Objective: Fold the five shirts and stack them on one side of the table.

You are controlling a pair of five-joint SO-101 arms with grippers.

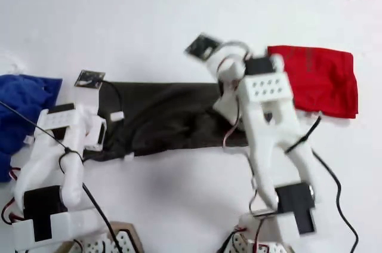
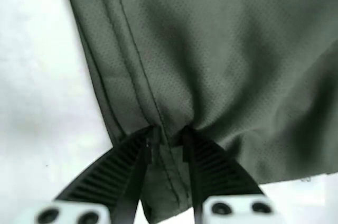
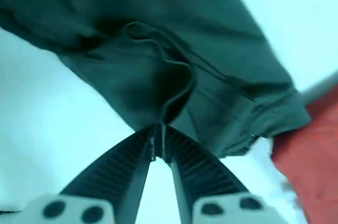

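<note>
Your left gripper [image 2: 166,138] pinches the hem of the dark shirt [image 2: 211,49], jaws narrow with cloth between them. Your right gripper [image 3: 158,135] nips a fold at the opposite end, jaws almost together on the fabric. The dark shirt lies stretched across the middle of the table [image 1: 179,20], between a blue shirt [image 1: 24,104] at the left edge and a folded red shirt [image 1: 322,80] on the right.

The left arm [image 1: 57,145] and right arm [image 1: 271,116] are white plastic with black motor blocks [image 1: 295,198] — black and red cables [image 1: 338,187] trailing — and ribbed black fingers [image 2: 116,168] on screwed mounts.
</note>
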